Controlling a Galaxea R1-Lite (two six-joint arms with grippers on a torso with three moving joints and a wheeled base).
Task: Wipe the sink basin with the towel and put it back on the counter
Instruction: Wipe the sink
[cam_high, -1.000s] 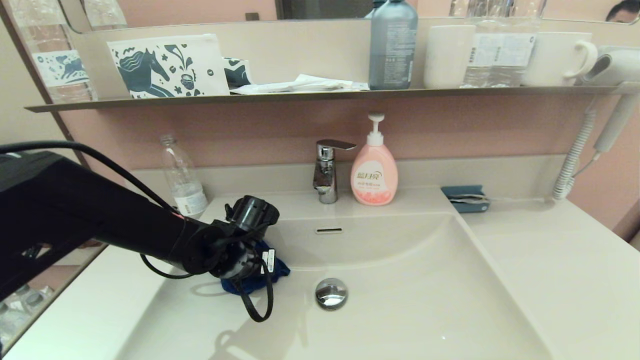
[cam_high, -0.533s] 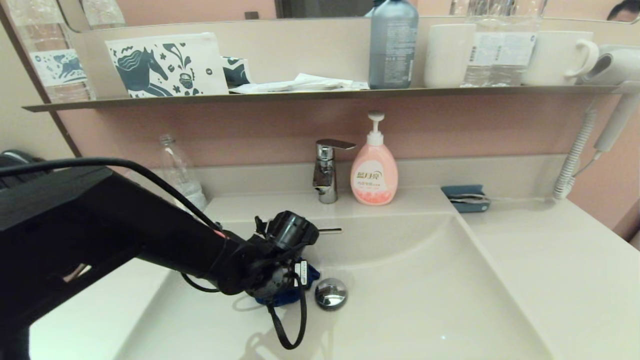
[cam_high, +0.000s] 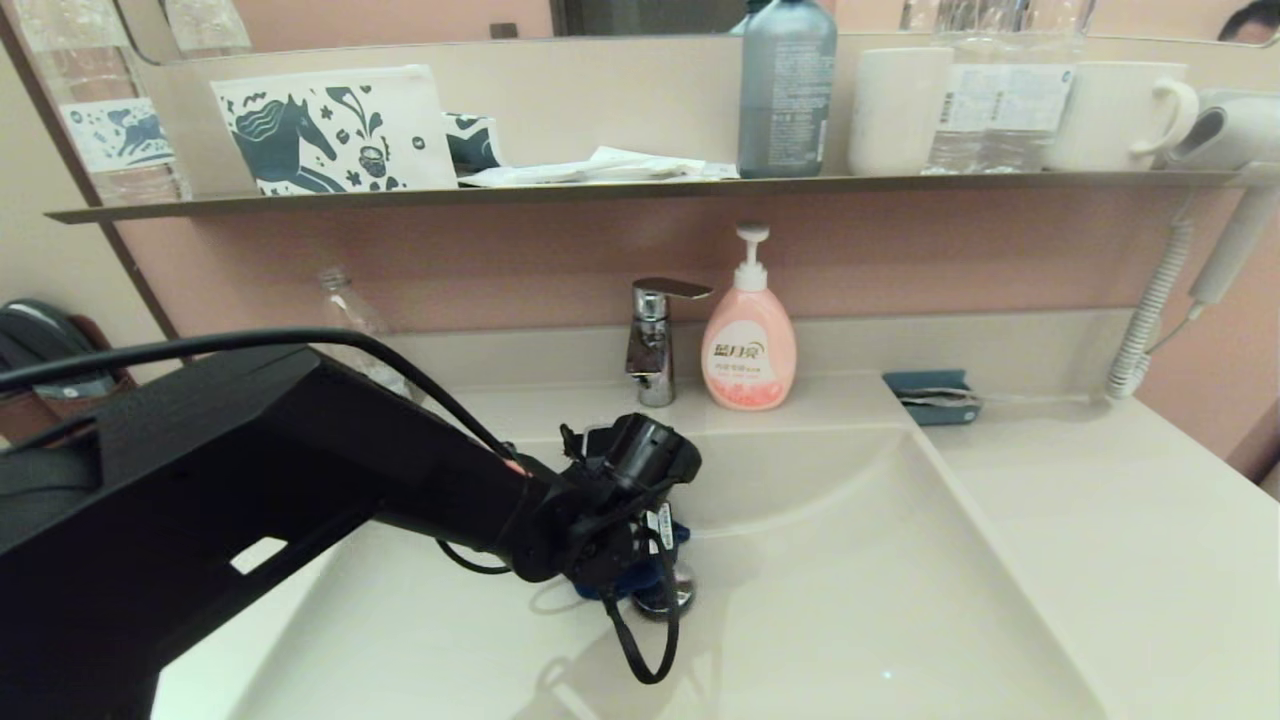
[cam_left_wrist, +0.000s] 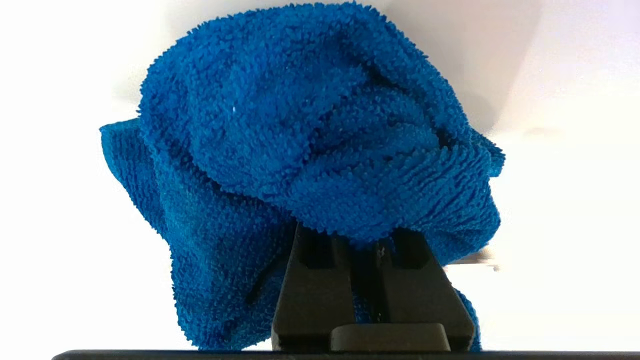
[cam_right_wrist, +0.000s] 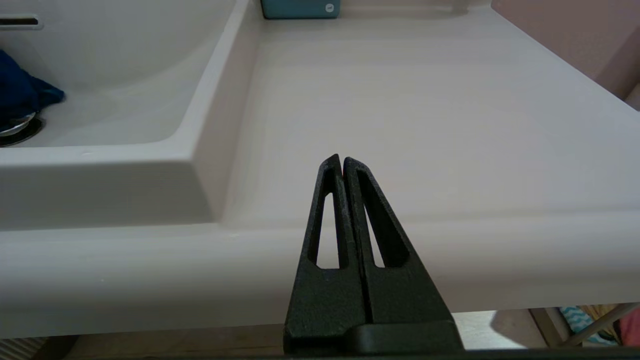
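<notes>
The royal-blue towel (cam_left_wrist: 310, 150) is bunched on the floor of the cream-white sink basin (cam_high: 850, 600). My left gripper (cam_left_wrist: 370, 240) is shut on it, with the fingertips buried in the cloth. In the head view the left wrist covers most of the towel (cam_high: 612, 588), which sits against the chrome drain plug (cam_high: 672, 600) and partly over it. The counter (cam_high: 1100, 520) lies to the right of the basin. My right gripper (cam_right_wrist: 342, 160) is shut and holds nothing. It hangs in front of the counter's front edge (cam_right_wrist: 450, 250) and is out of the head view.
A chrome faucet (cam_high: 655, 340) and a pink soap bottle (cam_high: 748, 345) stand behind the basin. A teal box (cam_high: 930, 397) sits at the back right, and a clear bottle (cam_high: 345, 320) at the back left. The dark shelf (cam_high: 640, 188) above holds bottles and cups. A coiled dryer cord (cam_high: 1150, 310) hangs on the right.
My left arm has slid the towel rightward along the basin floor, from the left side up to the drain plug. The right arm has not moved.
</notes>
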